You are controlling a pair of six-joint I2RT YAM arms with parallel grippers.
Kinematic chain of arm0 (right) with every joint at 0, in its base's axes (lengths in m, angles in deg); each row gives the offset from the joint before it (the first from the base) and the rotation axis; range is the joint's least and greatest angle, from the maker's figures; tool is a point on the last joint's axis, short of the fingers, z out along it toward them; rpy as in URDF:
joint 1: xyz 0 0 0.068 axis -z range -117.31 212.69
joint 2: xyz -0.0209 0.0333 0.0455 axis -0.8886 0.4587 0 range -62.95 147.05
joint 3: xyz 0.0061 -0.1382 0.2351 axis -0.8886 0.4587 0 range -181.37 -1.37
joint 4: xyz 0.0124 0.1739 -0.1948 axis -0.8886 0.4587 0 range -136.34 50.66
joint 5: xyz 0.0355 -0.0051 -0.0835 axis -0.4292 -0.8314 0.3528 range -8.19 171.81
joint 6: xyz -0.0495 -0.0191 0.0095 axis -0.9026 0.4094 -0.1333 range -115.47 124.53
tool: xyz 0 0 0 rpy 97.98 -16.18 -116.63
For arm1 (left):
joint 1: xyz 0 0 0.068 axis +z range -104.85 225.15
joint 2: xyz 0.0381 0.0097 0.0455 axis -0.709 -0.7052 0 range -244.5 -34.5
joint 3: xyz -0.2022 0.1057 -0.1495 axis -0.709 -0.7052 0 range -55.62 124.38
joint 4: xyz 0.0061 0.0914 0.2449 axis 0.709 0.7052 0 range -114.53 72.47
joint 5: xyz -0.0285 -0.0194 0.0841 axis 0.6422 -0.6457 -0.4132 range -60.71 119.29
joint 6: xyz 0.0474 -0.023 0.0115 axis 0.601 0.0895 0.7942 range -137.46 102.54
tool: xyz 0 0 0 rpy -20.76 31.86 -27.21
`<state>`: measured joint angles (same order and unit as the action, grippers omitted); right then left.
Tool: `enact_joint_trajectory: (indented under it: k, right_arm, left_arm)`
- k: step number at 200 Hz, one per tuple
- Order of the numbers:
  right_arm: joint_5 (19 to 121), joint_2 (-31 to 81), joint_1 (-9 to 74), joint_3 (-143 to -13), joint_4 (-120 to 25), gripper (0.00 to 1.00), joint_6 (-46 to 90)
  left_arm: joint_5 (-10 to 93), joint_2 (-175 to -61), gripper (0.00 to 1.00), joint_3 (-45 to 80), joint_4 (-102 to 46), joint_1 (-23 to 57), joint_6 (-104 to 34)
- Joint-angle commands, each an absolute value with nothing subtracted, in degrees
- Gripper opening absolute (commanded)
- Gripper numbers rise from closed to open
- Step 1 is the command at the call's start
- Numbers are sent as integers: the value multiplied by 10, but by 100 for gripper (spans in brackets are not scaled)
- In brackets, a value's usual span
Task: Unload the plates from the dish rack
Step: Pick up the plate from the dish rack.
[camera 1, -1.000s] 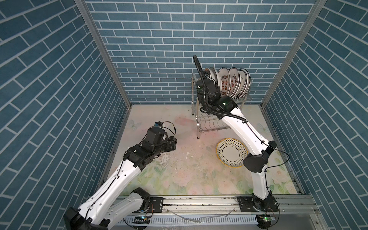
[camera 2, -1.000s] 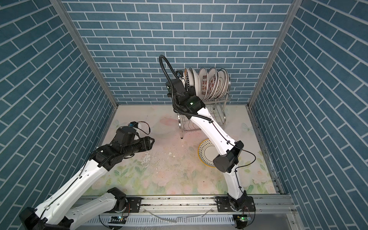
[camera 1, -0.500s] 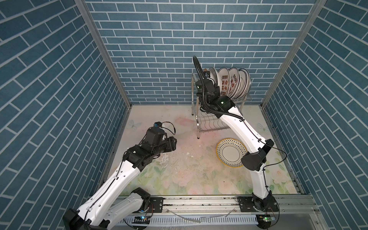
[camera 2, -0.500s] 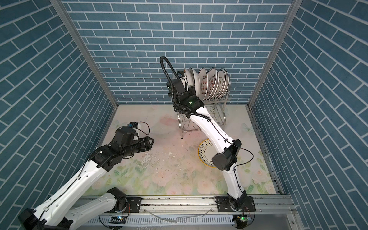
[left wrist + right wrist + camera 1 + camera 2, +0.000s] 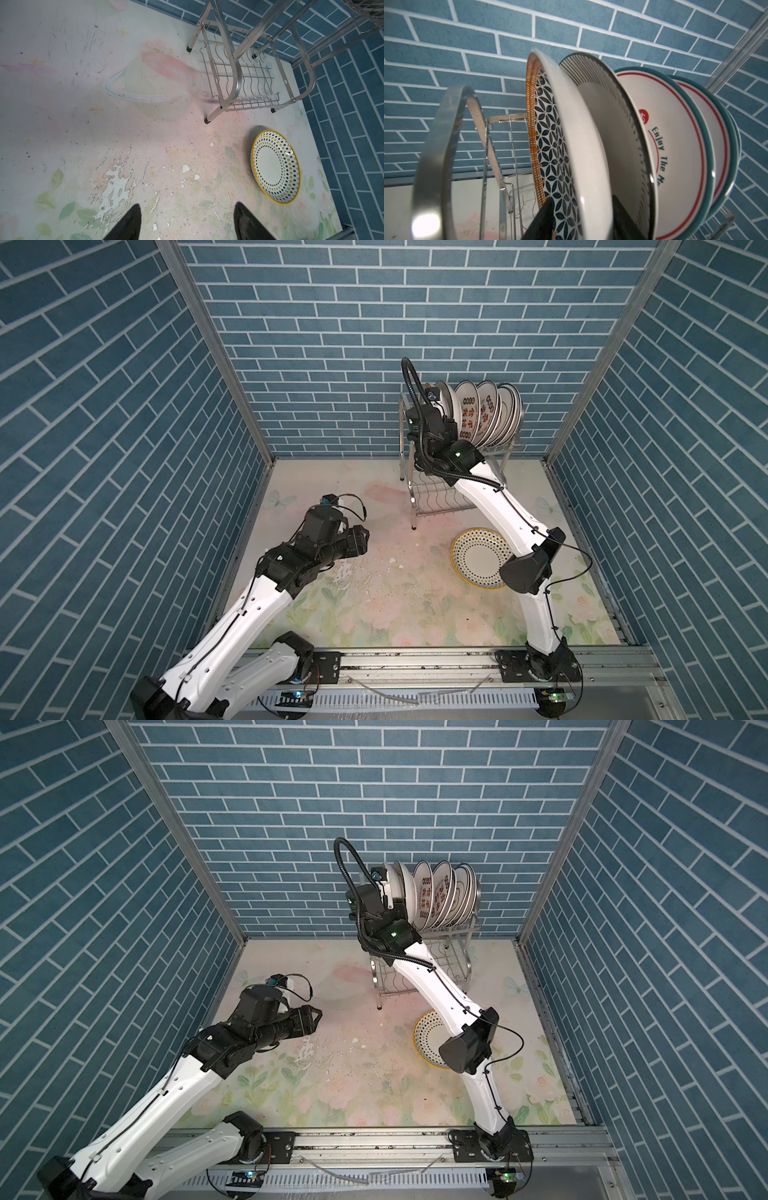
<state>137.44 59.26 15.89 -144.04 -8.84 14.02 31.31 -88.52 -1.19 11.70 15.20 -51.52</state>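
Mat (image 5: 374,614): floral, scuffed, with paint flaked off near the middle.

Dish rack (image 5: 412,506) stands at the back wall, right of centre, with its feet on the mat. The left wrist view shows its tube legs (image 5: 234,68) and the wavy lower shelf.

Right arm (image 5: 494,506) is stretched up and back, wrist at the near end of the rack's upper tier. Left arm (image 5: 249,614) is bent low over the left half of the mat, well apart from the rack.

Plates (image 5: 486,414) are on edge in the upper tier, packed in a row and leaning, as both top views show. From the near end: geometric plate (image 5: 550,145) with an orange edge, striped plate (image 5: 612,114), then green-rimmed plates (image 5: 675,135) with red lettering.

Dotted plate (image 5: 274,166), yellow rim, lies flat on the mat just in front of the rack. In both top views the right arm's elbow partly covers it.

Right gripper (image 5: 581,198) straddles the geometric plate's lower rim — one finger is on the patterned face's side, the other on the white back's side, in the gap before the striped plate. I can't tell if it's actually clamped.

Left gripper (image 5: 187,204): jaws wide apart and holding nothing — it hovers over the flaked patch.
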Motion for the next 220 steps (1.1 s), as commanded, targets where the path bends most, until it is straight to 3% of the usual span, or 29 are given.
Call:
enact_joint_trajectory:
  k: [1,48,106,172,220]
  right_arm:
    - [1378,610,160,-1455,-119,37,123]
    - [1385,615,158,-1453,-137,23,114]
    - [1412,623,156,-1452,-168,17,90]
    - [1454,654,140,-1451,-239,2,29]
    - [1468,647,135,-1436,-275,0,10]
  left_arm:
    - [317,-875,72,-18,122,155,-515]
    - [319,-872,72,-20,123,155,-515]
    - [321,-871,72,-20,125,155,-514]
    - [332,-857,72,-24,134,177,-509]
    - [339,-856,72,-26,134,181,-509]
